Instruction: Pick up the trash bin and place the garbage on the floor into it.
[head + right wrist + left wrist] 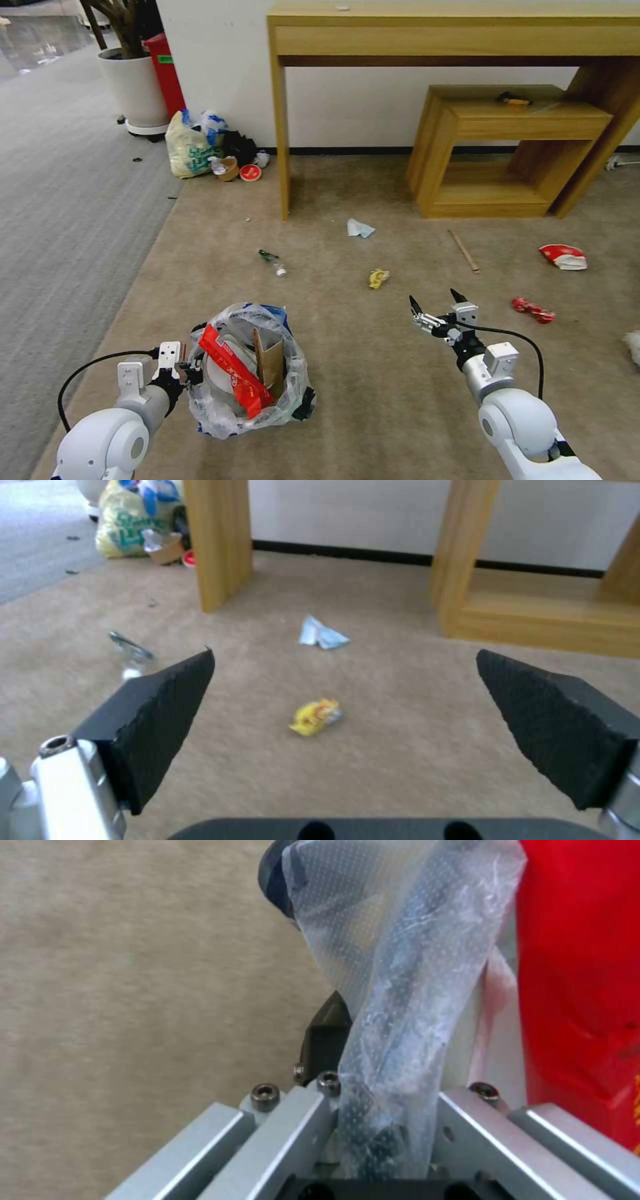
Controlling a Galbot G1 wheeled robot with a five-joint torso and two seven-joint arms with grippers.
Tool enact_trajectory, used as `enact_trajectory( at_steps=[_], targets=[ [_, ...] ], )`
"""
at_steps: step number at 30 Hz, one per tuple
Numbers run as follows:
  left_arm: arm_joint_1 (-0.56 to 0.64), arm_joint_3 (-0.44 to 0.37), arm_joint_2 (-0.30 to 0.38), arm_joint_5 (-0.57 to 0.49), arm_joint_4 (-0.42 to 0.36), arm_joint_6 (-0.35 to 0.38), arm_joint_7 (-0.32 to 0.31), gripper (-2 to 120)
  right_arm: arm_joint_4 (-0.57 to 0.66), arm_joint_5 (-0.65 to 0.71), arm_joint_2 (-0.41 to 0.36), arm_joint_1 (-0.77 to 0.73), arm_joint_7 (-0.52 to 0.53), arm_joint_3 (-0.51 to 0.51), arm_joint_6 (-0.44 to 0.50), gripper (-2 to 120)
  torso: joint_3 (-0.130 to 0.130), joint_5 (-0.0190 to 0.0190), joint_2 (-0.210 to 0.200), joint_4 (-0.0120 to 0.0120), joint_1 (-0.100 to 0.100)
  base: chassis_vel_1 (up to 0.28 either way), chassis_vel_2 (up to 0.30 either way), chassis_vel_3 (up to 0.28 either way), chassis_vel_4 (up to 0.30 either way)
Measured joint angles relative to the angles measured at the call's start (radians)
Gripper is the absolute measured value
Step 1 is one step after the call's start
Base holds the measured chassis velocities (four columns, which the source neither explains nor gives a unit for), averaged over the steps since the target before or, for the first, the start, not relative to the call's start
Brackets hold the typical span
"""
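The trash bin [248, 370] sits lower centre-left of the head view, on the beige floor [373, 380], already loaded: a red wrapper [235, 370], a brown cardboard piece [269, 363] and something white under them. The clear liner bulges over the rim.

Your left gripper [189, 371] is at the bin's left edge, clamped on the rim and liner. The left wrist view shows the bagged rim [393, 1050] running down between the closed fingers. Looks firm, but much of what you're pinching is plastic, so don't jerk it.

Right gripper [437, 305] hovers right of centre, claw wide apart, nothing in it. In the right wrist view the yellow wrapper [316, 717] lies framed between the two pads [160, 720], a little ahead on the carpet. I'd take that as the current target.

For a clean pick:
- Come straight down with the wrapper centred between the pads.
- It's small and crumpled, so get the tips right to the carpet before closing.
- Keep the bin level while you reach.

Other garbage lying out:
- blue-white scrap [360, 229], mid-frame below the table leg
- small green bit [269, 255] left of it
- wooden stick [463, 251]
- red-white crushed cup [564, 257], right
- red wrapper piece [533, 309], right of your open claw
- white tissue [633, 345] at the right edge

Leave the yellowish shopping bag [189, 148], upper left by the planter [135, 87].
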Motion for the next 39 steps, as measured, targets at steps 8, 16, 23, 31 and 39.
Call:
enact_trajectory(
  at_steps=[8,16,23,31,39],
  targets=[
    [0.022,0.002,-0.009,0.017,-0.023,0.0,0.012,0,0.016,-0.011,-0.001,-0.029,-0.008,0.023,0.008,100,0.0,-0.0001,0.0,-0.0001,0.0,-0.307,-0.318,0.306,0.3],
    [0.043,-0.001,-0.012,0.025,-0.045,0.0,0.02,0,0.02,-0.016,-0.001,-0.042,-0.008,0.031,0.012,100,0.0,-0.0011,0.0,-0.0002,0.0,-0.335,-0.343,0.337,0.333],
    [0.057,-0.002,-0.013,0.028,-0.061,0.0,0.028,0,0.015,-0.021,0.001,-0.049,-0.006,0.04,0.016,100,0.0,-0.0004,0.0,-0.0001,0.0,-0.343,-0.337,0.344,0.338],
    [0.058,0.003,-0.015,0.033,-0.063,0.0,0.032,0,-0.015,-0.033,0.013,-0.051,0.0,0.04,0.027,100,0.0,-0.0001,0.0,-0.0002,0.0,-0.333,-0.335,0.338,0.337],
    [0.054,0.006,-0.018,0.037,-0.058,0.0,0.036,0,-0.052,-0.038,0.016,-0.047,0.008,0.049,0.026,100,0.0,-0.0005,0.0,-0.0004,0.0,-0.332,-0.327,0.329,0.332]
  ],
)
